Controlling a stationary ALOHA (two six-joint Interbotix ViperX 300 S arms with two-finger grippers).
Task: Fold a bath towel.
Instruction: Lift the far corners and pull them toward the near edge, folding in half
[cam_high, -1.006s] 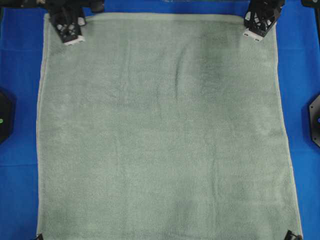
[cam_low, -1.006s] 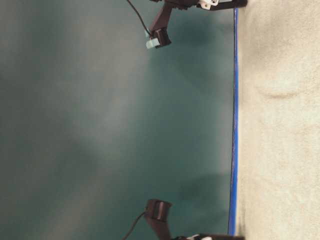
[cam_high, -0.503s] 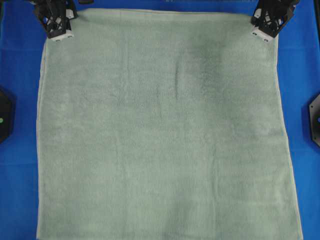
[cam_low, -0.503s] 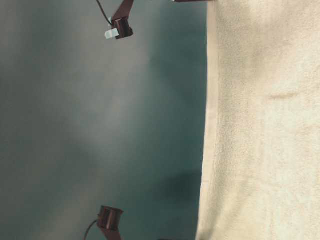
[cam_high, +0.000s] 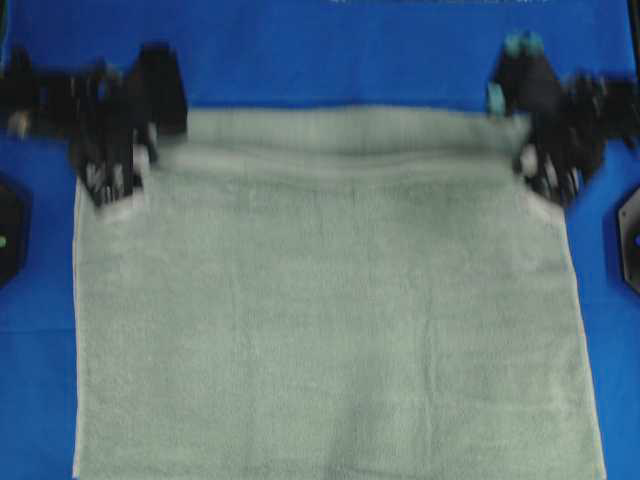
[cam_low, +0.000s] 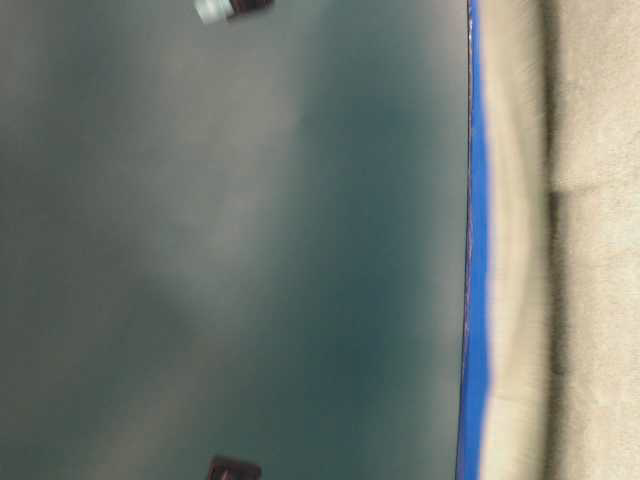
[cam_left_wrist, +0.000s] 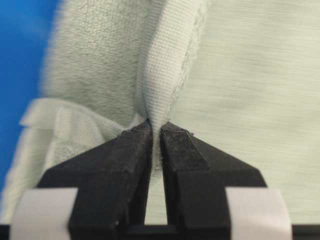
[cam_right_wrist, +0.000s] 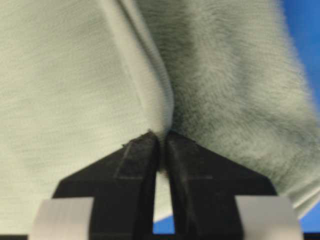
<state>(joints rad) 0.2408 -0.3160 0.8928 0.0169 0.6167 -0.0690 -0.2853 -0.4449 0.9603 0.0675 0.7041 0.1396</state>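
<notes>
Towel fold underway, both far corners lifted and carried toward the near side.

Left gripper (cam_high: 118, 185): sits at the left edge of the bath towel (cam_high: 330, 320) in the overhead view, blurred from motion. Half a second ago it was up at the far-left corner near the top of the frame; now it's clearly lower in the picture, with the corner dragged along. Left wrist view shows the jaws pressed together on a ridge of hem, gripper (cam_left_wrist: 156, 131) pinching the towel (cam_left_wrist: 250, 100), cloth bunched to the left of the fingers.

Middle: the towel lies on the blue table cloth (cam_high: 330, 60). Its far edge, which ran along the top of the frame before, has come down, baring a wide blue band behind it. A doubled strip of cloth with a lighter hem line runs across between the two grippers, so the far part is starting to lay over the rest. Near edge runs out of frame at the bottom.

Right gripper (cam_high: 545, 165): mirror of the left, blurred, moved down from the far-right corner. Right wrist view: gripper (cam_right_wrist: 162, 136) closed tight on a fold of towel (cam_right_wrist: 75, 90).

Table-level view is too smeared to add much.

Judgement: first fold just begun, most of the carry remains; both pinches look secure, sag in the middle could wrinkle.
</notes>
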